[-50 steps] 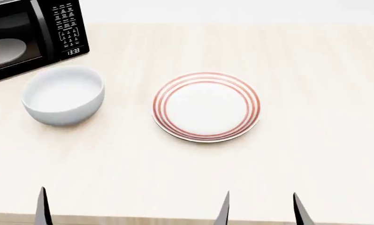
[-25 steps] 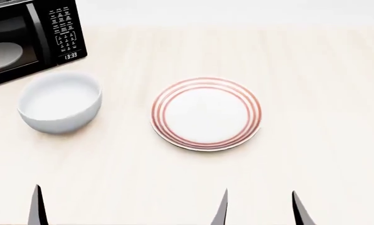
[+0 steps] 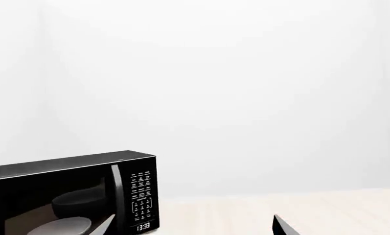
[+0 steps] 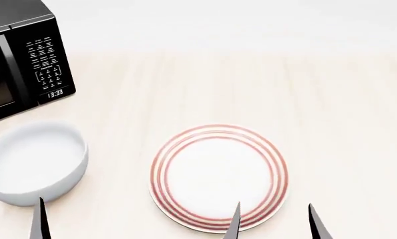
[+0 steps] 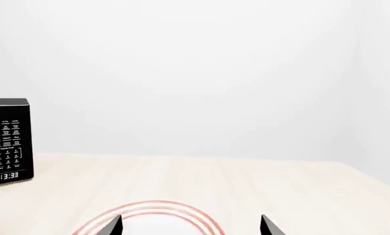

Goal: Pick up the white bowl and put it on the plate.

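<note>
White bowl (image 4: 35, 162) sits upright on the pale wooden desk (image 4: 331, 109), at the head view's lower left, just in front of the black microwave (image 4: 22, 59). Well apart to its right lies the plate (image 4: 218, 177), flat, its red rings plain to see. Left gripper (image 3: 191, 226) hangs low near the bowl, jaws spread wide and holding nothing. Right gripper (image 5: 191, 226) hovers over the plate's near edge, its jaws likewise parted and empty. The microwave's clock reads 13:33.
</note>
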Available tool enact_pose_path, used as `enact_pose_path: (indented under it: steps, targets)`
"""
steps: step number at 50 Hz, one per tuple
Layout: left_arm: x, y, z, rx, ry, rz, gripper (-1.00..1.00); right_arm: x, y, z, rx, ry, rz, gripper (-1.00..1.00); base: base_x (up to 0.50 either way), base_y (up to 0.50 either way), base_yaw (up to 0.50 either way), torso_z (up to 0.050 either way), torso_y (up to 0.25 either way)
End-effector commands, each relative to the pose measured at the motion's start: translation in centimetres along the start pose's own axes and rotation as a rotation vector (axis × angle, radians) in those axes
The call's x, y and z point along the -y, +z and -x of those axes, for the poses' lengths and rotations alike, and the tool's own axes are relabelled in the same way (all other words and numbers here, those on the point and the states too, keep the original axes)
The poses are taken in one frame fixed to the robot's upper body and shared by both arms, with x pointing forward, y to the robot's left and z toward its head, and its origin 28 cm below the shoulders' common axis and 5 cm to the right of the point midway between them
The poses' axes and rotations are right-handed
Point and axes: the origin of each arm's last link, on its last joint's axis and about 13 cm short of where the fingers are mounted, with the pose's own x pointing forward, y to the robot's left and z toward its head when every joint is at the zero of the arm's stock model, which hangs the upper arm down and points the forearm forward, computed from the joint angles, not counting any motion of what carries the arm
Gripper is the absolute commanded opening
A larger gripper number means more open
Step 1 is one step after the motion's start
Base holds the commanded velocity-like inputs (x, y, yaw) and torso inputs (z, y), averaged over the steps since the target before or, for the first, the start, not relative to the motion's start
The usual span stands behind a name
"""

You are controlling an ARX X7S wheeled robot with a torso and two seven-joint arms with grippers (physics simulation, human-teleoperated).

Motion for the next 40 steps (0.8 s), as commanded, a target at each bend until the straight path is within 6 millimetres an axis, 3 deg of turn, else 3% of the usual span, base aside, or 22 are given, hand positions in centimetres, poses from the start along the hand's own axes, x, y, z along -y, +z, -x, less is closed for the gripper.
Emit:
enact_pose_path:
  steps: [1, 11, 24, 40]
  targets:
    - [0.0, 0.0, 0.1, 0.000, -0.002, -0.001, 1.00, 0.0, 0.0, 0.0, 0.000, 0.002, -0.001, 1.00, 0.50, 0.00, 0.00, 0.000, 0.000]
    - [0.0, -0.1, 0.1, -0.004, -0.002, -0.004, 1.00, -0.1, 0.1, 0.0, 0.003, -0.004, 0.009, 1.00, 0.39, 0.00, 0.00, 0.000, 0.000]
    - [0.1, 0.2, 0.1, -0.036, 0.000, -0.022, 1.00, -0.1, 0.1, 0.1, 0.013, -0.018, 0.009, 1.00, 0.00, 0.00, 0.00, 0.000, 0.000]
    - [-1.5, 3.3, -0.4, -0.081, 0.015, -0.007, 1.00, -0.1, -0.3, 0.2, 0.007, -0.007, 0.001, 1.00, 0.00, 0.00, 0.00, 0.000, 0.000]
